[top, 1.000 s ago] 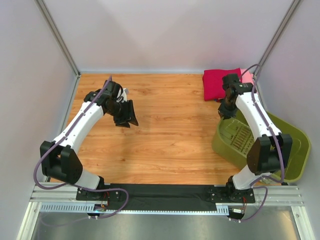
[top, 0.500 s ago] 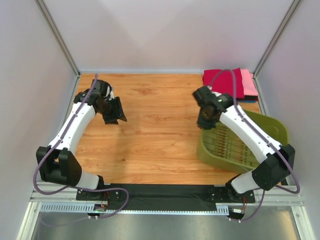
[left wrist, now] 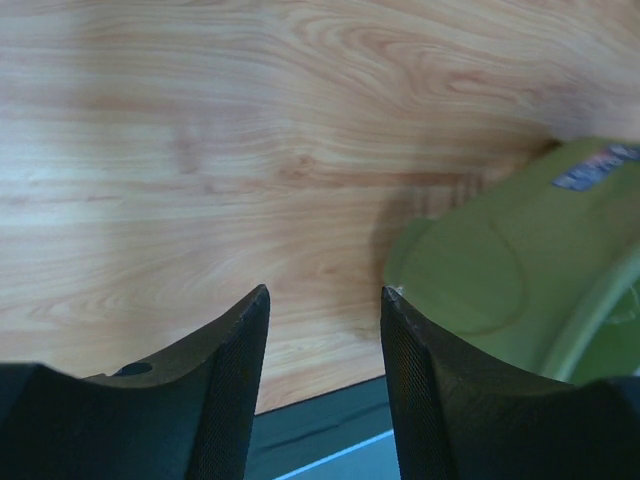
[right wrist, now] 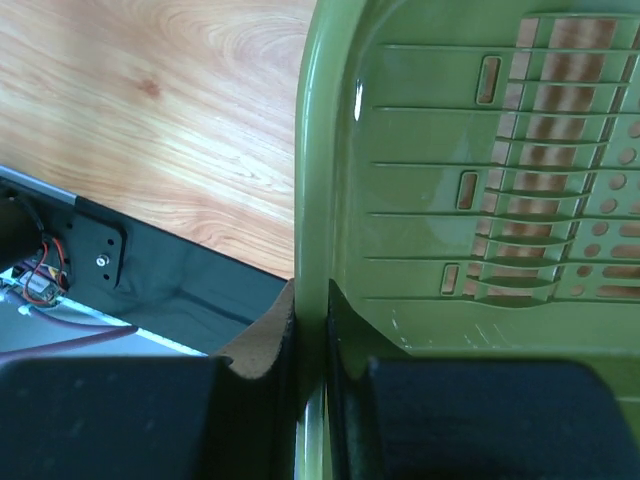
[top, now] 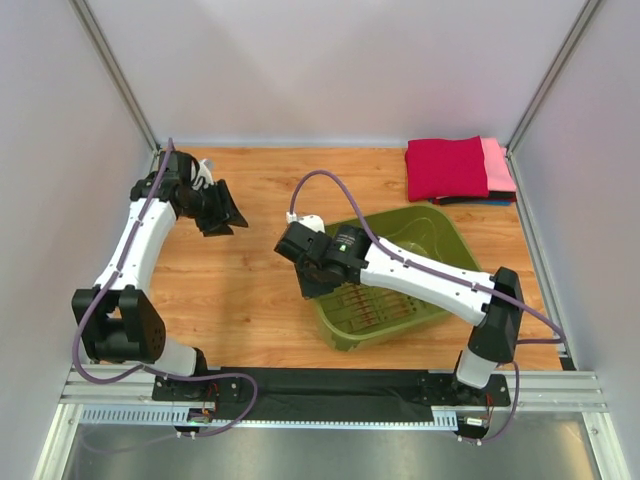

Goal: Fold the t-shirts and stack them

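Pinching the near-left rim of the olive-green basket (top: 445, 240), the right gripper (top: 312, 275) sits at the near middle of the table (top: 280, 180). Its jaws are closed narrow on the plastic lip and on no cloth, and the wrist view shows the rim passing straight between them. The basket's long axis slants from the gripper at near left toward the far right. Its slatted floor looks bare as far as can be seen.

Farther back and well to the left, the left gripper (top: 222, 210) hangs above bare wood, its jaws standing apart with nothing between them.

Farthest of all, in the far right corner, lie the t-shirts (top: 460, 175). A crimson tee (top: 446, 167) is folded on top and a pink tee (top: 499, 165) shows along its right side. A dark edge shows beneath on the near side, its colour too thin to tell.

The stack lies far and right of both grippers. The basket sits between it and the right gripper, and the left gripper is well apart from it across the table's width. By that layout the right arm is the nearer, but its hand is taken up with the basket. Any reach for the stack would likely call for letting go of the rim first.
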Motion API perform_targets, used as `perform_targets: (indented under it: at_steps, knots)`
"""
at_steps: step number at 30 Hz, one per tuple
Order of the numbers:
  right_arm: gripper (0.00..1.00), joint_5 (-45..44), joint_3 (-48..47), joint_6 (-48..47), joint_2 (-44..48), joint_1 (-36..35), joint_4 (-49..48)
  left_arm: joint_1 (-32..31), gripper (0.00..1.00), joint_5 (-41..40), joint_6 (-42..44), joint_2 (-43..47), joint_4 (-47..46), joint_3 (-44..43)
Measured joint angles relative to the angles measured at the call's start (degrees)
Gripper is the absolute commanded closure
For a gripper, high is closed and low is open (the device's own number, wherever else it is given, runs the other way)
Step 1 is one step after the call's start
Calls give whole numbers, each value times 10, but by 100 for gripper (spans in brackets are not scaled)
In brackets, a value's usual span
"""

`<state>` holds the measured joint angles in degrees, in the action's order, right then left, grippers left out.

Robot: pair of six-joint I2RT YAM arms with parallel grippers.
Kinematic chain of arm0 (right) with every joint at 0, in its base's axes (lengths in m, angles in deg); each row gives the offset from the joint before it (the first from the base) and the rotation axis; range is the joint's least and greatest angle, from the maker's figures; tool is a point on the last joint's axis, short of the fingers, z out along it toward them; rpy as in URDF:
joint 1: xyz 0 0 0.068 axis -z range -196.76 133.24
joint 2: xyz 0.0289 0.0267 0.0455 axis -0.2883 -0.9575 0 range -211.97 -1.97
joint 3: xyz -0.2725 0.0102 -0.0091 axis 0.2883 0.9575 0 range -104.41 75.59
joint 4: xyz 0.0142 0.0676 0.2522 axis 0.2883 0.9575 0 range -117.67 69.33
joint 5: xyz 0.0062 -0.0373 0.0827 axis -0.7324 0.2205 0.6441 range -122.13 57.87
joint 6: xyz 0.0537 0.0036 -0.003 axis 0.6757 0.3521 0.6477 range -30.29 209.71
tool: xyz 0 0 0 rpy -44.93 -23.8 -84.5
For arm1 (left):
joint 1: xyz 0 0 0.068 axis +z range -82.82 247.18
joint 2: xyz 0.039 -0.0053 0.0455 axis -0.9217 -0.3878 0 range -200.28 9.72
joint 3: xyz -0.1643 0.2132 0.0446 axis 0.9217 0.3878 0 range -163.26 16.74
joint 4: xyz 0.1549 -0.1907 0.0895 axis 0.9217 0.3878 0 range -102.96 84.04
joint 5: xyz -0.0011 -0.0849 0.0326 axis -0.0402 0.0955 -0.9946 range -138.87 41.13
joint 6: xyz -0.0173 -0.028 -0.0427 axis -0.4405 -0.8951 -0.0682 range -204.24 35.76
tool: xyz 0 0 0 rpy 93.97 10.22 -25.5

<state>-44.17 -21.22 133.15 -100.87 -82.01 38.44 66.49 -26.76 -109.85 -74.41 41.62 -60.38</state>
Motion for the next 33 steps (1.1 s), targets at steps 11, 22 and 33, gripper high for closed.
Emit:
perform_targets:
  at_steps: [11,22,33]
  knots:
    - [52,60,93,-79,84,0,-67,-129,44,153,65,-39,-77,-43]
    - [38,22,79,-70,236,132,-47,-269,43,151,148,-163,-87,-151]
    - [37,187,22,-158,173,630,-122,-337,69,87,171,-228,-90,-156]
